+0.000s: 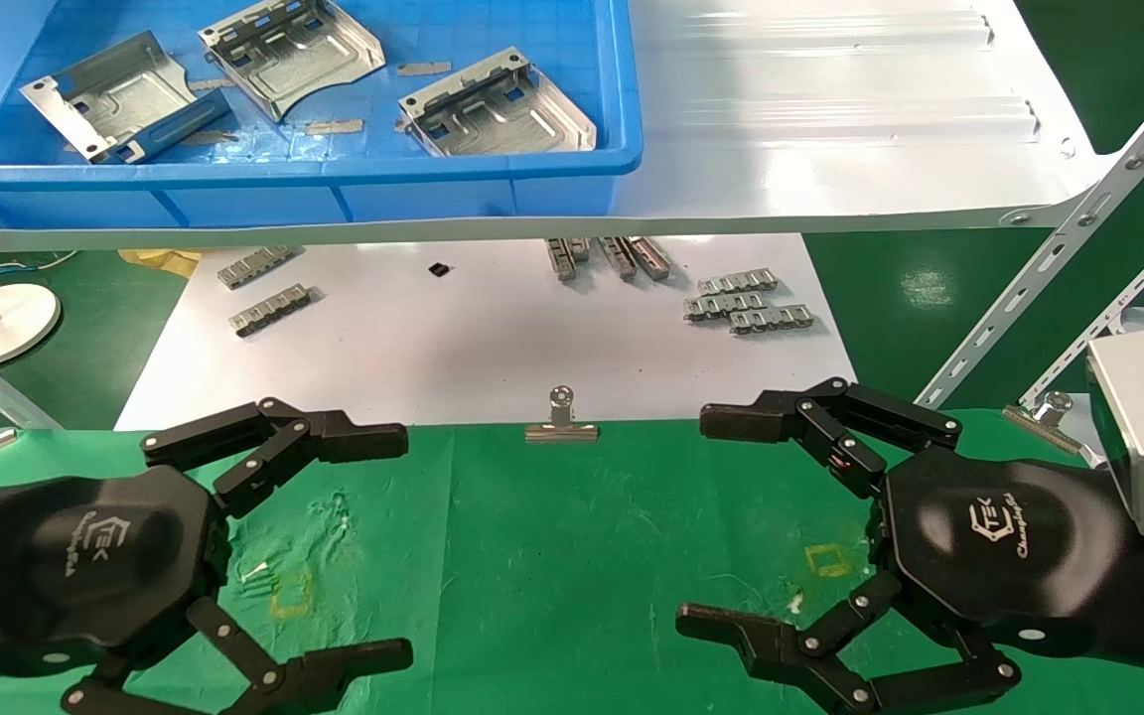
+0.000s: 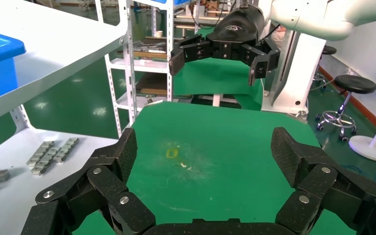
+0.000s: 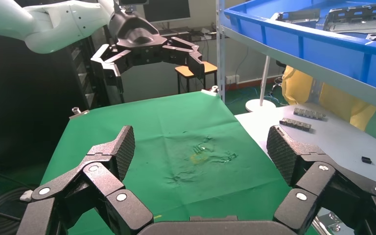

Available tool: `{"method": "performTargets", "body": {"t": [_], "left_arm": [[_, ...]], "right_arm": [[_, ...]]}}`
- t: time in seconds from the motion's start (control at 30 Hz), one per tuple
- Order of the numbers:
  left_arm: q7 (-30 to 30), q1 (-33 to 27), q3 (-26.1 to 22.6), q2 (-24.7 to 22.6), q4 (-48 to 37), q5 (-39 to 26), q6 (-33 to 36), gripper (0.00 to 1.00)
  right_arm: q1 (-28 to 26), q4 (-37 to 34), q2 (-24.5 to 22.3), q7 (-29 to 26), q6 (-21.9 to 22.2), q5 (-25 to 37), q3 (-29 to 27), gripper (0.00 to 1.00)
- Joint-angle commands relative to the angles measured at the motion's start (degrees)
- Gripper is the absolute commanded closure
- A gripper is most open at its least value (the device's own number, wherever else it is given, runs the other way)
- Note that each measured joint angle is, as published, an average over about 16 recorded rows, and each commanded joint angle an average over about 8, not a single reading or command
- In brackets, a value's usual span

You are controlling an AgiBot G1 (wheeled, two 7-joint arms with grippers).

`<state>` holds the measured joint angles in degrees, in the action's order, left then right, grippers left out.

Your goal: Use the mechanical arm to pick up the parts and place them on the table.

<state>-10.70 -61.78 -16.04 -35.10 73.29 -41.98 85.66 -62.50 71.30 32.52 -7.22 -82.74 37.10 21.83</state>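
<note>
Head view: left hand (image 1: 329, 541) and right hand (image 1: 766, 521) hovering over green table (image 1: 572, 556), fingers spread, holding nothing. Parts (image 1: 498, 104) lying in blue bin (image 1: 622, 99), well beyond fingertips. Wrist views: fingers (image 2: 115, 169) (image 3: 112, 161) gaping over bare cloth. Parts looking stiff, light, slick; likely best pinching across raised rims.

Stamped metal plates: 3, at (image 1: 120, 97), (image 1: 292, 52) and (image 1: 495, 107), all inside the blue bin (image 1: 493, 194). Blue bins: 1. Thin flat metal slips in the bin: about 4, partly hidden. Grey chain-link strips on the white board (image 1: 473, 348): 2 on the left, 3 on the right, and a cluster under the shelf edge, number unclear. Binder clips: 5. Small black chips: 1. Pincers: 2. Yellow square marks on the worktop (image 1: 552, 556): 2.
</note>
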Motion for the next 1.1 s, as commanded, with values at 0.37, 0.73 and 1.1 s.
{"method": "performTargets", "body": {"t": [0.37,0.73,1.1], "left_arm": [[0.00,0.00,0.00,0.00,0.00,0.00,0.00,0.00],[0.00,0.00,0.00,0.00,0.00,0.00,0.00,0.00],[0.00,0.00,0.00,0.00,0.00,0.00,0.00,0.00]], "right_arm": [[0.00,0.00,0.00,0.00,0.00,0.00,0.00,0.25],[0.00,0.00,0.00,0.00,0.00,0.00,0.00,1.00],[0.00,0.00,0.00,0.00,0.00,0.00,0.00,1.00]]}}
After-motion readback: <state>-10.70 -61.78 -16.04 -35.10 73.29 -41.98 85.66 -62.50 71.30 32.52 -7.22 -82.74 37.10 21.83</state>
